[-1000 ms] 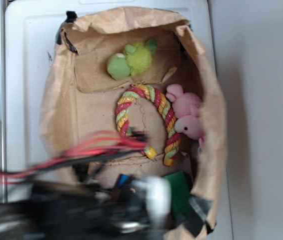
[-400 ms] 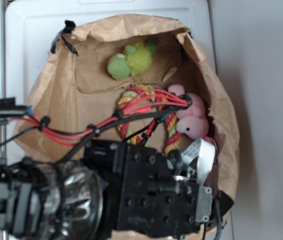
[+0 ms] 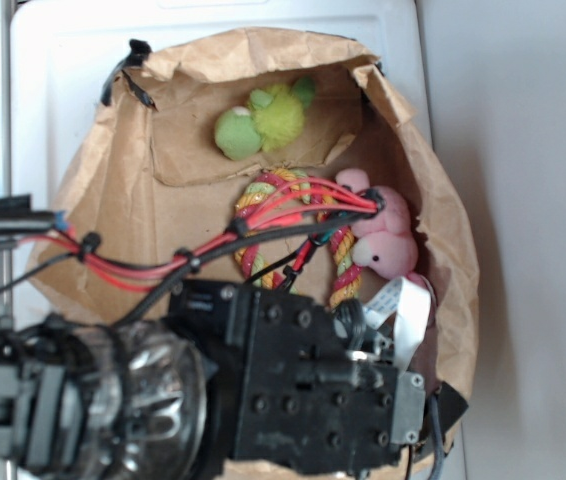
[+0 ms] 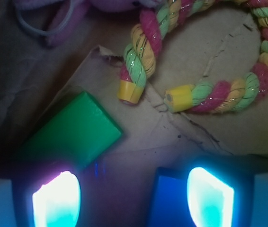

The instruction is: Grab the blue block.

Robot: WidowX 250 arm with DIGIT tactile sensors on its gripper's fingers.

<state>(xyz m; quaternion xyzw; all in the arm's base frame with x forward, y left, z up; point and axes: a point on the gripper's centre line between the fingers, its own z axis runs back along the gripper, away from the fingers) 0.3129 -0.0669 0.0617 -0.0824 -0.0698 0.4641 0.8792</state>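
White and smooth, the table (image 3: 53,90) carried a crumpled brown paper bag (image 3: 113,200) laid open like a shallow nest, with a pale grey wall seen at the right. At the far end of the bag a green plush toy (image 3: 261,120) was lying, and to its right, against the bag's right wall, a pink plush bunny (image 3: 383,235) was seen. Between them and nearer the camera, a rope ring (image 3: 288,190) twisted in red, yellow and green was lying flat; in the wrist view its two capped ends were shown close together but apart. Much of the near half of the bag was hidden in the exterior view by the black arm and its red and black cables (image 3: 163,265), so the claw itself could not be made out there. In the wrist view the gripper (image 4: 133,198) was seen low over the paper floor, its two fingers glowing pale blue at the bottom left and bottom right, spread wide with a clear gap between them. The blue block (image 4: 169,201) was lying at the near edge just beside the inner face of the right-hand finger; whether it was touched could not be told. A dark green block (image 4: 75,132) was lying tilted, beyond the left-hand finger, apart from the blue one.
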